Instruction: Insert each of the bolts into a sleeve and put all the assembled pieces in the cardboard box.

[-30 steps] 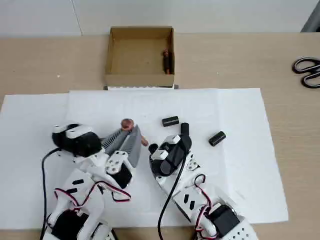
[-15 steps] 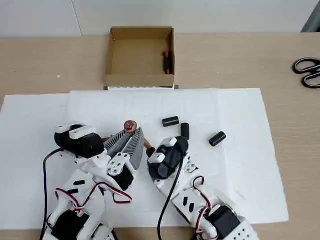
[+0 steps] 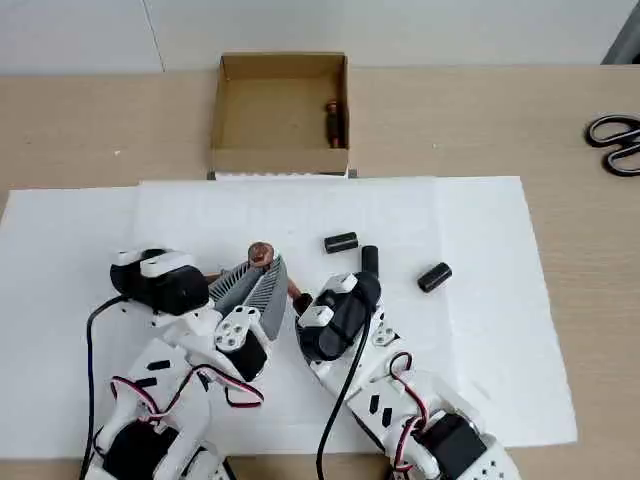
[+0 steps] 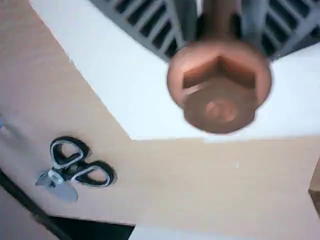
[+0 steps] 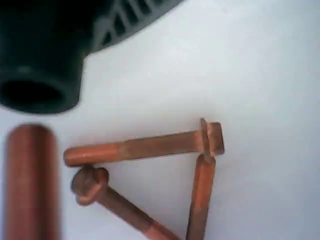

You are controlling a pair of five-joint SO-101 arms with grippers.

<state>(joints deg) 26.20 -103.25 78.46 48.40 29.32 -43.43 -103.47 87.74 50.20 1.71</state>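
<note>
**Left gripper** (image 3: 262, 270): the fingers are closed on a bolt (image 4: 218, 87). It is clamped by the shank, and the hex head projects past the fingertips toward the top of the high view. This grip leaves the plain end free, which shows as a copper shank at the lower left of the right wrist view.

**Right gripper** (image 3: 302, 300): the fingers appear closed on a black sleeve (image 5: 37, 75), with its bore facing the wrist camera. The sleeve mouth sits just beside the free end of the bolt — not around it. Judged from this, the two parts are being lined up for insertion and the bolt has not yet entered.

**Stock on the sheet:**
- Three loose bolts (image 5: 140, 145) lie touching in a rough triangle.
- Three loose sleeves (image 3: 341, 242) lie near the centre of the high view, none touching another.

**Destination:** the cardboard box (image 3: 280, 160) stands at top centre of the high view, just off the paper. One assembled piece (image 3: 335, 122) lies against its right wall.

**Surface:** a white paper sheet (image 3: 480, 220) covers the work area on a wooden table (image 3: 100, 120). Scissors (image 3: 615, 143) lie at the right edge of the high view — well apart from the work. A pale wall runs along the top of the frame.
</note>
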